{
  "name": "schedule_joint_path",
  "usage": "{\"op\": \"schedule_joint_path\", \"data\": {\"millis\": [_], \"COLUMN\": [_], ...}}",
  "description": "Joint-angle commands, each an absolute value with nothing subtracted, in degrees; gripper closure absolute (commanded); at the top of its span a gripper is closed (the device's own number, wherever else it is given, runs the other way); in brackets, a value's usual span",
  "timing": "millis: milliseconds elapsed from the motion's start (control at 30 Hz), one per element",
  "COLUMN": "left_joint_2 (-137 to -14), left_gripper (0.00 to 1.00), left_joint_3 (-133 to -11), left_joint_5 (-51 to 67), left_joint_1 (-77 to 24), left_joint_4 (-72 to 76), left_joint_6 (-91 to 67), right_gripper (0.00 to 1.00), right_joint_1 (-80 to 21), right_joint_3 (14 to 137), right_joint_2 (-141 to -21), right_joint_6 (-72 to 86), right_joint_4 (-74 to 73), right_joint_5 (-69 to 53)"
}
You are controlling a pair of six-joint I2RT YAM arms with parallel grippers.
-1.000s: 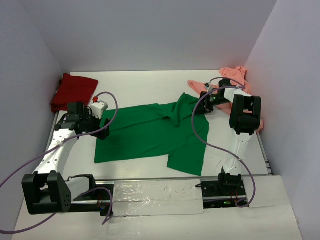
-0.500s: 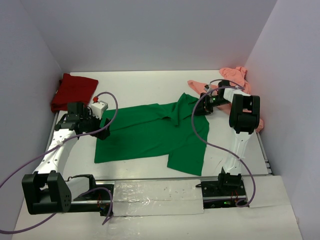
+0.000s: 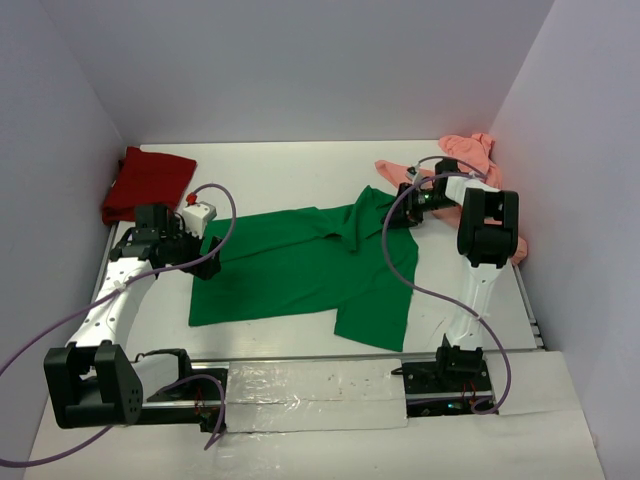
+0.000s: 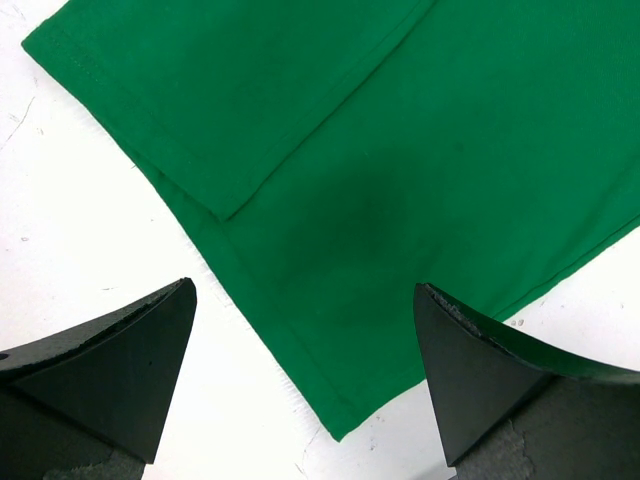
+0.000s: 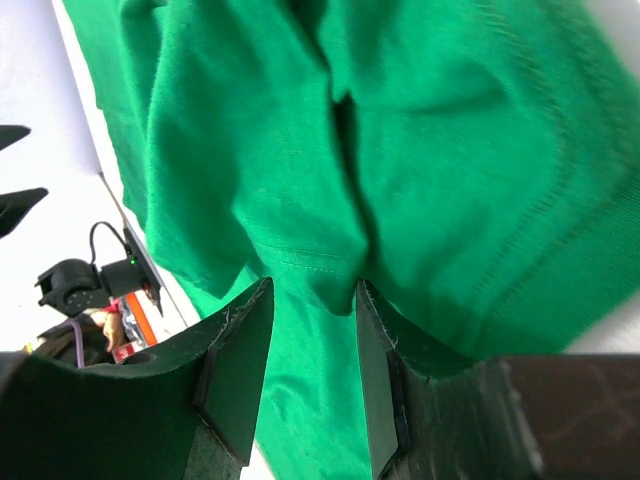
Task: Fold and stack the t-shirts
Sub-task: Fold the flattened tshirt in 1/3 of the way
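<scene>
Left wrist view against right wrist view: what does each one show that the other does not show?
Only the left wrist: the left gripper wide open above a flat corner of the green t-shirt, with a folded-over flap and the bare white table beside it. Only the right wrist: the right gripper partly open over a bunched fold of that cloth. Both: the same green t-shirt, filling most of the picture.

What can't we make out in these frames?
- Salmon-pink t-shirt: top view, right arm covers much of it.
- Dark red t-shirt: top view, too small to tell if folded.
- Right gripper: wrist view, green t-shirt fills the gap; pinch unclear.
</scene>
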State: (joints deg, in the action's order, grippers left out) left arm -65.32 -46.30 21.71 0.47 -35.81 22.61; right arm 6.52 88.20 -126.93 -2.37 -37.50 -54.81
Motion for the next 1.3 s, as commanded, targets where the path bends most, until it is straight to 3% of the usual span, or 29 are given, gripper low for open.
{"op": "schedule_joint_path", "data": {"millis": [0,333,467,567,633,1267], "left_joint_2": [-65.22,-64.86,-64.95,-64.78,-64.69,-62.67], "left_gripper": [0.01,0.01,0.01,0.01,0.01,0.01], "left_joint_3": [-46.14,-46.49,-46.67,-46.67,-46.67,-45.79], "left_joint_5": [23.64,23.64,23.73,23.90,24.17,25.84], "left_joint_1": [0.61,0.53,0.61,0.62,0.61,0.61], "left_joint_4": [-34.80,-35.51,-35.42,-35.59,-35.51,-38.85], "left_joint_6": [21.97,22.15,22.15,21.97,21.89,23.99], "right_gripper": [0.54,0.57,0.75,0.95,1.00,1.00], "right_joint_1": [5.45,4.75,4.75,4.75,4.75,5.10], "right_joint_3": [89.91,91.14,90.88,90.62,90.44,102.30], "right_joint_2": [-128.05,-130.25,-130.08,-129.55,-129.03,-124.72], "right_joint_6": [-1.41,-1.40,-1.84,-2.28,-2.46,-4.22], "right_joint_4": [-36.12,-37.88,-38.23,-38.23,-38.32,-47.54], "right_joint_5": [-58.18,-58.18,-58.10,-57.66,-57.13,-54.41]}}
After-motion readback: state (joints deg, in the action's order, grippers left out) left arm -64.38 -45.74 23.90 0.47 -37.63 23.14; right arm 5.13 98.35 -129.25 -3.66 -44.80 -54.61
